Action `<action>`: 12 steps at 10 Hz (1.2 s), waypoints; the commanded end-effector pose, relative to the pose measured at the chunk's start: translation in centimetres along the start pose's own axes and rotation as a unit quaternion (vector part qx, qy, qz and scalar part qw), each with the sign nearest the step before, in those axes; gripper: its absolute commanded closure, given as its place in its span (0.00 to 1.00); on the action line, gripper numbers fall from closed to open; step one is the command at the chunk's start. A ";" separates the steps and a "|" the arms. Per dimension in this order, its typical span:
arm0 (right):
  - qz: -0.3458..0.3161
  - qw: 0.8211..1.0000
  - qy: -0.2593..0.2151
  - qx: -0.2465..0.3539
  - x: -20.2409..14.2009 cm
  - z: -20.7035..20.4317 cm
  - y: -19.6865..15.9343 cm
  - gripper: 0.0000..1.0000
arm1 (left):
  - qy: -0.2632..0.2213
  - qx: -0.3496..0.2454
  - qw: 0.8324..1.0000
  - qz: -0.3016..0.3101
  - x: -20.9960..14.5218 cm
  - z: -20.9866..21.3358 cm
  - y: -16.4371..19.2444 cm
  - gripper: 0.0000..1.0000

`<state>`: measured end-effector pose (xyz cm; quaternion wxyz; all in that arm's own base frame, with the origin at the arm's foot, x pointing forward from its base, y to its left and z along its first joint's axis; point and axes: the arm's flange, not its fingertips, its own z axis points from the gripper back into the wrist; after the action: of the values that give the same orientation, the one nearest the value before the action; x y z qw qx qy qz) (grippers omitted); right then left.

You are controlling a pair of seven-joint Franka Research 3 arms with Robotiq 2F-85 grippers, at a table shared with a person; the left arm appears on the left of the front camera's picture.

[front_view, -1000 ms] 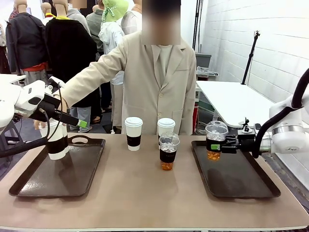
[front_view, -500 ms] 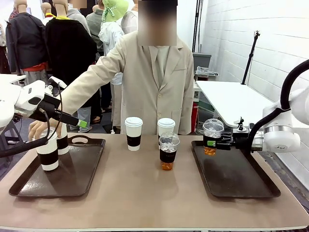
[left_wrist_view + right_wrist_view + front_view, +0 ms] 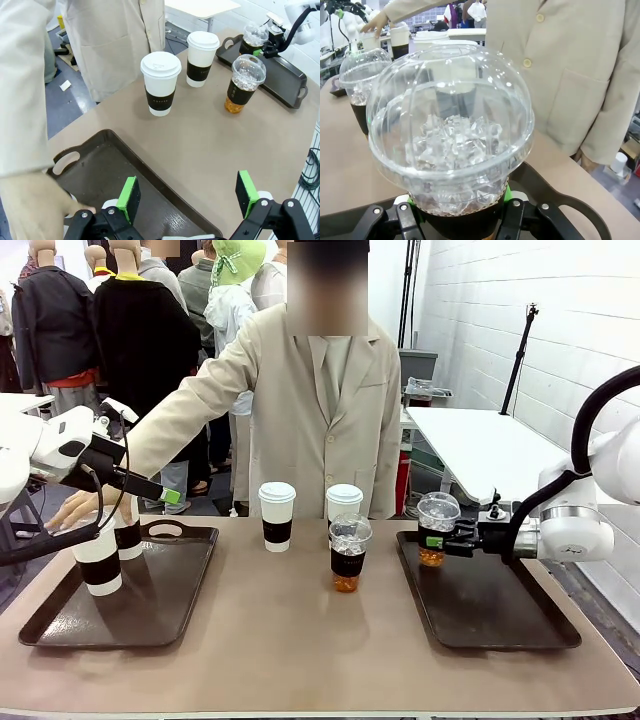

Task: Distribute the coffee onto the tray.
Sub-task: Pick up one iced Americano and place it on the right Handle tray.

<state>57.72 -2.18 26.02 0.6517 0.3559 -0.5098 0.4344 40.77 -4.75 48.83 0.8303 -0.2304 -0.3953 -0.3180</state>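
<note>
My right gripper (image 3: 447, 539) is shut on a clear dome-lidded iced coffee (image 3: 436, 528), held over the far left corner of the right tray (image 3: 505, 625); up close, the iced coffee (image 3: 450, 135) sits between the jaws of the right gripper (image 3: 456, 220). My left gripper (image 3: 165, 495) hangs open over the left tray (image 3: 165, 610), its green pads (image 3: 129, 193) apart with nothing between them. On that tray stand two white sleeved cups (image 3: 99, 562) (image 3: 128, 536); a person's hand (image 3: 75, 511) rests on the nearer one.
Mid-table stand two white sleeved cups (image 3: 277, 517) (image 3: 344, 503) and one iced coffee (image 3: 349, 553). The left wrist view shows the same cups (image 3: 160, 83) (image 3: 202, 58) (image 3: 245, 83). The person stands at the far edge, one arm stretched over the left tray.
My right gripper has carried the iced coffee a little leftward, toward the tray's far left corner. The person's hand has come down onto a cup now standing at the left tray's left side.
</note>
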 end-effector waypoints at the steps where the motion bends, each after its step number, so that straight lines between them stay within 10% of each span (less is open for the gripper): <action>1: 0.017 1.000 -0.012 -0.020 0.0 -1.2 -0.6 0.38 | -0.002 -0.004 1.000 0.000 -0.2 -0.2 0.2 0.00; 8: -0.031 0.999 -0.011 -0.033 -0.6 -1.4 -2.0 0.38 | -0.002 -0.004 1.000 0.000 -0.2 -0.2 0.2 0.00; 12: -0.068 0.997 0.016 -0.026 -0.6 -1.0 -2.1 0.00 | -0.002 -0.004 1.000 0.000 -0.2 -0.2 0.2 0.00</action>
<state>59.44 -2.13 24.78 0.6853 0.3665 -0.4989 0.3836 40.77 -4.75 48.83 0.8303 -0.2305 -0.3953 -0.3180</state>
